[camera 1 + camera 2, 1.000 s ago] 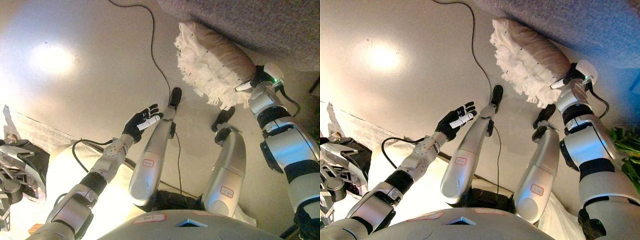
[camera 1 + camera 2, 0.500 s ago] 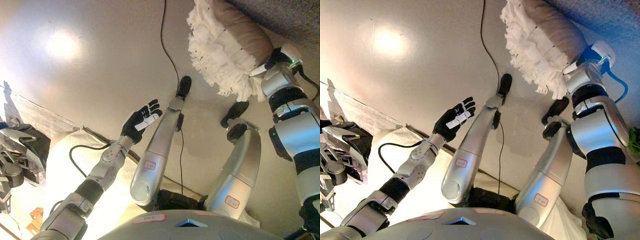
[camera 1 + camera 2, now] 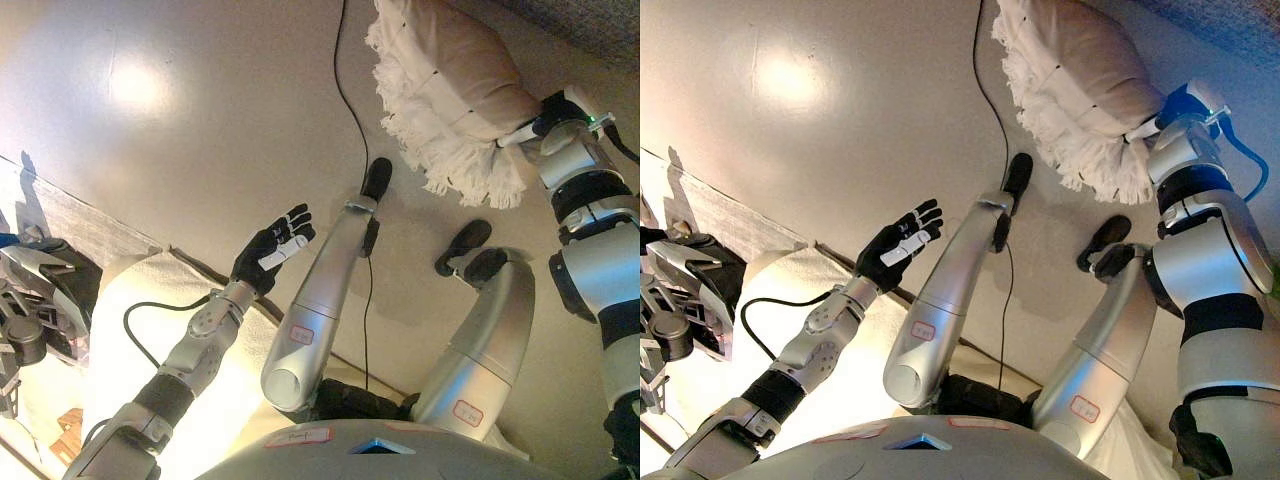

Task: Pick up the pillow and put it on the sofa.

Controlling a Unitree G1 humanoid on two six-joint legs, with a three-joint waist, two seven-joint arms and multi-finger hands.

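No readable text, labels or numbers anywhere.

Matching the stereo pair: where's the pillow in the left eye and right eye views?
Left eye view: the fringed pillow sits at the top right, held up by the right hand at its right end.
Right eye view: the same pillow is at the top, a little left of its place in the left eye view.
Shared landmark: the open left hand, raised left of centre in both.
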